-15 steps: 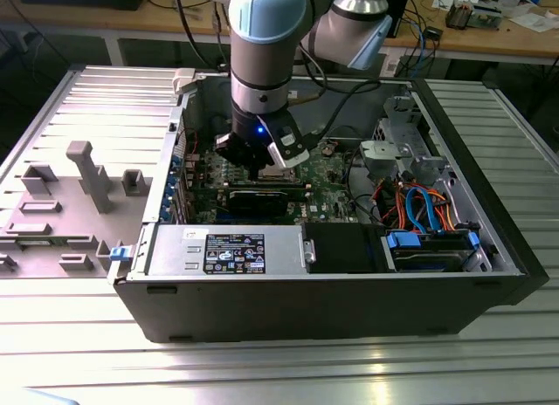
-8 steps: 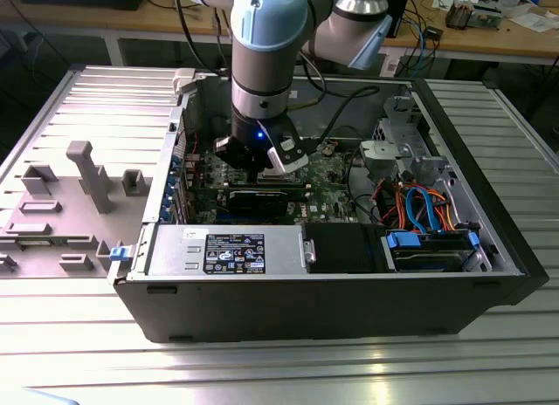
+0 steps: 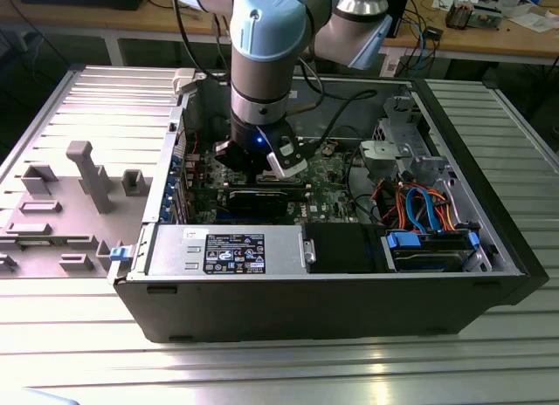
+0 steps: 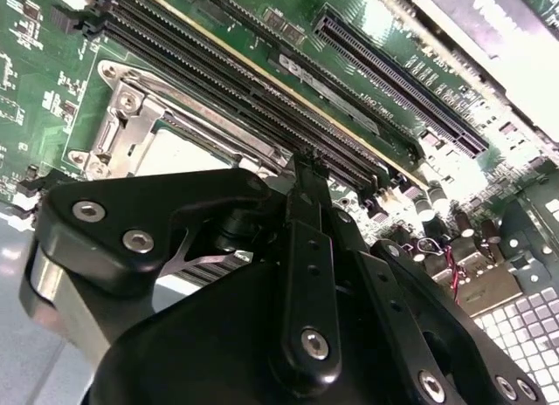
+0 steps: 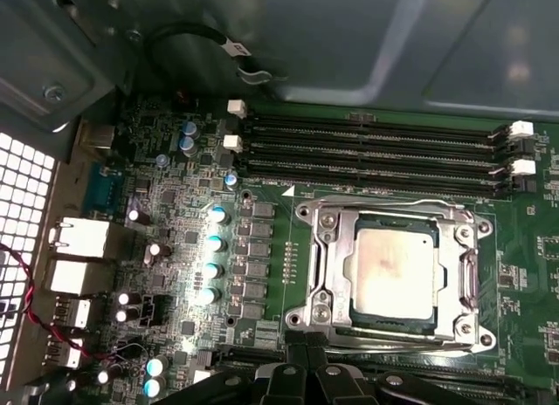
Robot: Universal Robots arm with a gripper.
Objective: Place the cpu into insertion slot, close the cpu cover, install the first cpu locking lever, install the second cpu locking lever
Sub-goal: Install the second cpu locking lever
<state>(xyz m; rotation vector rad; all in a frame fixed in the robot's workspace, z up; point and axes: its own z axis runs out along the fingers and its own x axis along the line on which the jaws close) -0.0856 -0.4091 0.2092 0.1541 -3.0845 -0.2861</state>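
One arm (image 3: 262, 65) upright over case (image 3: 332, 291) | fingers (image 5: 301, 370): shut, empty | cpu (image 5: 395, 270) seated

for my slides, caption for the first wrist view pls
CPU seated in the insertion slot with the cpu cover closed, gripper just beside.

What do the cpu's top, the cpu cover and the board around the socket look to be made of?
The cpu top: dull grey metal, matte with a soft sheen. The cpu cover: thin bright metal, probably steel, with shiny glints along its edges. The circuit board: green laminate with a lacquered gloss and fine traces.
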